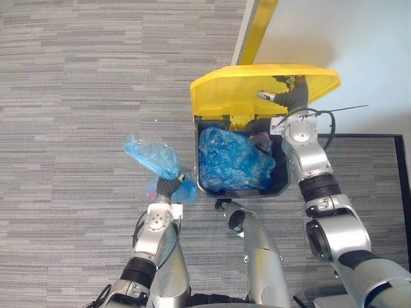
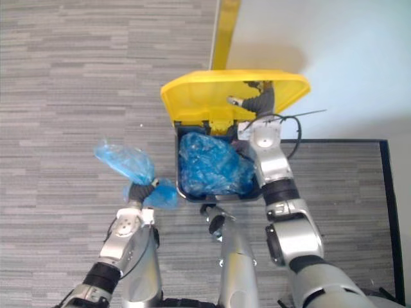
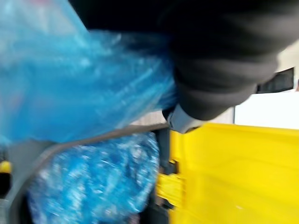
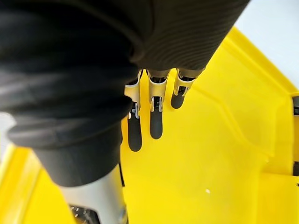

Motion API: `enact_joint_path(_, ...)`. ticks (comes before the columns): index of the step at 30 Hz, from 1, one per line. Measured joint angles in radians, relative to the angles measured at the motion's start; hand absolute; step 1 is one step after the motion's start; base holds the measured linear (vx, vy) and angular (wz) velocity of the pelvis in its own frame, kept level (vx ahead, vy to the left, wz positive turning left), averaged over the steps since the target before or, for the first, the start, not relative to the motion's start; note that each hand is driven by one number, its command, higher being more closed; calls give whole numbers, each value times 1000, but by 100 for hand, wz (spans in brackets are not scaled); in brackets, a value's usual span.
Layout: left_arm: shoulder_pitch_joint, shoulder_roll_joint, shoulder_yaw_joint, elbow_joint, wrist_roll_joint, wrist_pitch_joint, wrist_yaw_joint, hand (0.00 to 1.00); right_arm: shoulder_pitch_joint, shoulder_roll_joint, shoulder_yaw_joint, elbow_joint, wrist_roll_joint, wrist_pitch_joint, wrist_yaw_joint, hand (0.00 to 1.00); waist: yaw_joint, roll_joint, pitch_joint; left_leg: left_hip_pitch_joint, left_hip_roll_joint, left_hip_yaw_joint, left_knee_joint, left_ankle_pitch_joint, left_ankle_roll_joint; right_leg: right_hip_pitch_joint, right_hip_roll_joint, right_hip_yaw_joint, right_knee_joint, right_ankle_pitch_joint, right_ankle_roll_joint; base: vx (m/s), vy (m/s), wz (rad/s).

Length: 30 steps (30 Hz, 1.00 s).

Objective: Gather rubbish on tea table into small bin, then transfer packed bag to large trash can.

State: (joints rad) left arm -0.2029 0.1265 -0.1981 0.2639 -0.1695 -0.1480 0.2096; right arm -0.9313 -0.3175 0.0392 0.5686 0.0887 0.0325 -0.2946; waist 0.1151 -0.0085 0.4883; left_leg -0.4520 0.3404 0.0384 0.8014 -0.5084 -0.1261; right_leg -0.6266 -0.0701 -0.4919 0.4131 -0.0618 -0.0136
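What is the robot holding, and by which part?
The left hand grips the bag by its gathered neck; the right hand props the lid.

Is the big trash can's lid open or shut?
Open: the yellow lid stands tipped back, the right hand flat against its underside, and blue plastic shows inside the can.

Floor: grey carpet [image 1: 77, 77] with fine pale and dark stripes, lay across the left and lower parts of the head views.
Upright: glossy yellow strip [image 1: 262, 25] with a pale edge, stood at the top, between the carpet and the wall.
Wall: plain white surface [image 1: 359, 38], smooth, lay right of the yellow strip.
Border: thin black strip [image 1: 369, 135], ran where carpet met white surface and turned a corner at the right.
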Motion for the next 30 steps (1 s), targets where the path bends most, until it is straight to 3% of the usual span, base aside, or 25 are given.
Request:
enact_joint_path(7, -25, 21, -94, -161, -52, -33, -20, 100, -10, -1, 1, 14, 1, 1, 9, 0, 2, -9, 4, 2, 6, -11, -25, 19, -14, 15, 15, -15, -38, 2, 2, -52, -73, 2)
enact_joint_path(15, -128, 16, -220, -303, -69, -64, -17, 100, -33, -7, 3, 65, 22, 4, 24, 0, 4, -47, 1, -1, 25, -6, -63, 34, -36, 37, 43, -30, -112, 2, 4, -66, -79, 1)
enact_joint_path(17, -168, -1, -232, -324, -68, -65, -15, 100, -50, -6, 3, 78, 32, 6, 32, 0, 2, -57, 4, -12, 16, 9, 14, 25, -9, 37, 45, -32, -127, 2, 3, -101, -52, -8)
enact_joint_path(18, -196, -19, -235, -324, -66, -65, -13, 100, -52, -6, 1, 72, 32, 5, 34, 0, 0, -55, 4, -15, 15, 46, 40, 4, 52, 34, 56, -37, -123, -14, 33, -131, 2, -34)
enact_joint_path(19, -211, -23, -236, -322, -65, -66, -11, 100, -54, -5, -4, 70, 32, 4, 32, 0, 14, -56, 1, -18, 22, 32, 30, 8, 35, 10, 54, -33, -67, -26, 25, -130, -28, -26)
enact_joint_path(20, -232, -30, -242, -318, -61, -68, -11, 100, -56, -6, -15, 70, 31, 3, 25, 0, 2, -74, 2, -21, 23, 39, 29, 13, 27, -54, 28, 85, 133, 10, -104, -6, -76, 40)
enact_joint_path(21, -240, -31, -260, -315, -45, -67, -6, 100, -53, -7, -30, 76, 31, 3, 18, 0, -33, -95, -4, -33, 19, 41, 21, 40, 6, -11, -3, 132, 120, 41, -87, 26, -169, 20)
enact_joint_path(22, -252, -33, -267, -304, -27, -67, 5, 100, -77, -2, -31, 77, 31, 3, 18, 0, -6, -95, -3, -35, 22, 29, 2, 72, -2, -7, 24, 122, 72, 66, -84, 17, -155, 10)
enact_joint_path(23, -258, -34, -271, -294, -27, -65, 5, 100, -81, -1, -31, 77, 31, 3, 18, 0, -3, -95, -3, -36, 23, 29, 0, 74, -1, -7, 27, 121, 65, 74, -87, -19, -138, -42)
enact_joint_path(25, -275, -34, -290, -261, -14, -49, 6, 100, -82, 0, -31, 78, 31, 4, 18, 0, -14, -95, -3, -37, 22, 37, -21, 90, -26, -4, 28, 120, 49, 83, -88, -36, -55, -1)
enact_joint_path(30, -357, -39, -312, -173, 31, -36, 11, 100, -83, 0, -31, 77, 30, 4, 17, 0, -24, -95, -3, -43, 19, 40, -28, 101, -35, -1, 33, 122, 15, 105, -72, -7, 4, -1)
